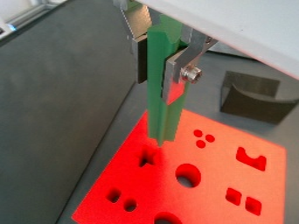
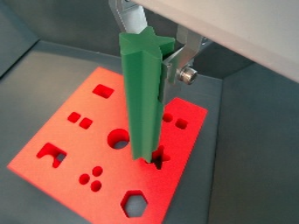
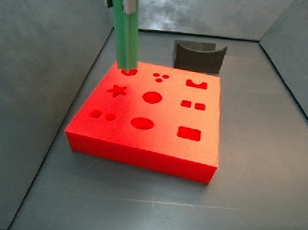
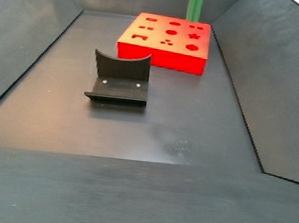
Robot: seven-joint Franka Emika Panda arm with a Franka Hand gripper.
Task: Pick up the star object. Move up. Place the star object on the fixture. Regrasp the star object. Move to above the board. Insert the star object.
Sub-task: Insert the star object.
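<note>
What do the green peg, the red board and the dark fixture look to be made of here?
Green peg, clamped in the gripper: likely plastic, matte and evenly coloured, with crisp ridges. Red board: probably plastic too, one flat saturated colour with clean-edged cut-outs. Fixture: dark grey and dull; plastic or coated metal, hard to tell. Gripper fingers: bare silver metal with a screw.

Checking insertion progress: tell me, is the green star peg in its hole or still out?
Out: the star object, upright in the gripper, has its tip above the board.
</note>
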